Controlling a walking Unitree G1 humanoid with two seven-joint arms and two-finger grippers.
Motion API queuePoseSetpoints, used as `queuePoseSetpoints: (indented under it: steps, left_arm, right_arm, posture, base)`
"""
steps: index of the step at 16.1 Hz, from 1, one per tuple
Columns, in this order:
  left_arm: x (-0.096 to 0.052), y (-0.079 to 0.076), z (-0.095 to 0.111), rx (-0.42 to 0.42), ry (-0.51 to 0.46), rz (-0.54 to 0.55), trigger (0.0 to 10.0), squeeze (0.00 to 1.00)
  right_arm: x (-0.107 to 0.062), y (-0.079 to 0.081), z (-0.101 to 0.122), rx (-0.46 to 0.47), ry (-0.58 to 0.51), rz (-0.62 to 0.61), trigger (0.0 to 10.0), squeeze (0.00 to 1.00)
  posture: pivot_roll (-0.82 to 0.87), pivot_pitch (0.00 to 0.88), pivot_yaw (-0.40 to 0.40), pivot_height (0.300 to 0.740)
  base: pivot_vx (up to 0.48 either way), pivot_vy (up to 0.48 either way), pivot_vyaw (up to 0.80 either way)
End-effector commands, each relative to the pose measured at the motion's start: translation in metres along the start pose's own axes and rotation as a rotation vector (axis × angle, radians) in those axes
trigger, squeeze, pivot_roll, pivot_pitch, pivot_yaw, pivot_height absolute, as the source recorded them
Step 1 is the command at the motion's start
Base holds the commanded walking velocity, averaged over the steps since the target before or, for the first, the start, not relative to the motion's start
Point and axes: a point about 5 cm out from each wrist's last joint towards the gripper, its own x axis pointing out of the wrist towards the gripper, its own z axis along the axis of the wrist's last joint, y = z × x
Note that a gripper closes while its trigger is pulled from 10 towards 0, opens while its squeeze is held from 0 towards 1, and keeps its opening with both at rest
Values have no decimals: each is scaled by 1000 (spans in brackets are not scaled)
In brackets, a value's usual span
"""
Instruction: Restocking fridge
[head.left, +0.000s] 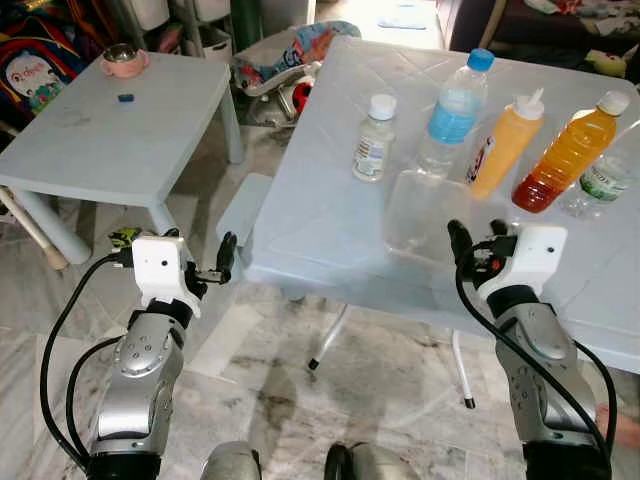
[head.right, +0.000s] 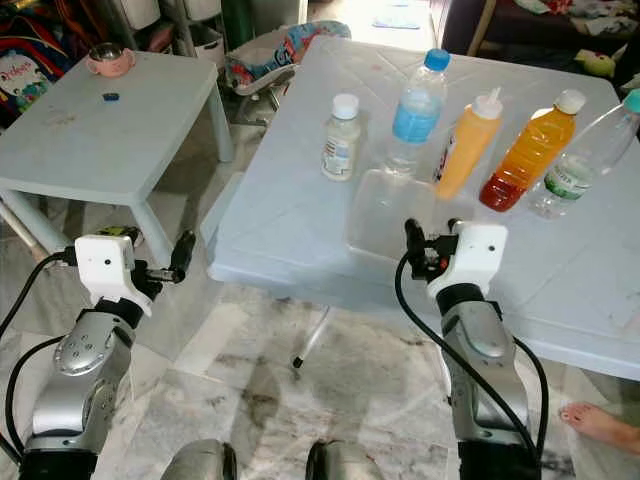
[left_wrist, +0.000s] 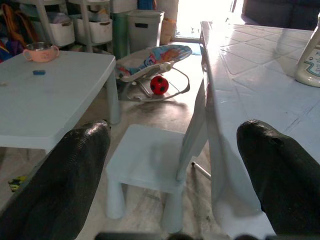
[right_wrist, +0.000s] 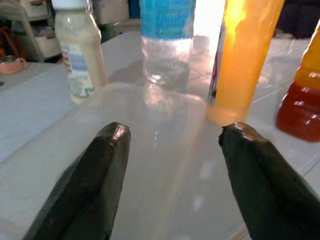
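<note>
Two silver arms with white wrist housings, looping black cables, each gripper (head.left: 228, 257) (head.right: 412, 237) with long black fingers.

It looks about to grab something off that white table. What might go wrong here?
1. The right pincer is open over a clear plastic container that is hard to see; a misjudged grip might push it into the bottles.
2. The blue-capped water bottle, yellow squeeze bottle and orange drink bottle stand close together just behind it, so a nudge may topple them.
3. The left pincer hangs beside the table edge and may bump it.
</note>
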Motion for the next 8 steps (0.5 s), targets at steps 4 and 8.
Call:
queuePoseSetpoints:
  steps: [4,8]
  left_arm:
    - [3,-2,1,11,0,-16,10000,0]
    - [3,-4,1,12,-1,-29,10000,0]
  right_arm:
    - [-14,-4,7,58,-42,-167,10000,1000]
    - [-21,-6,-9,157,43,-207,10000,1000]
  posture:
    - [41,100,-19,740]
    - [38,100,-19,740]
  base:
    - [0,0,0]
    - [0,0,0]
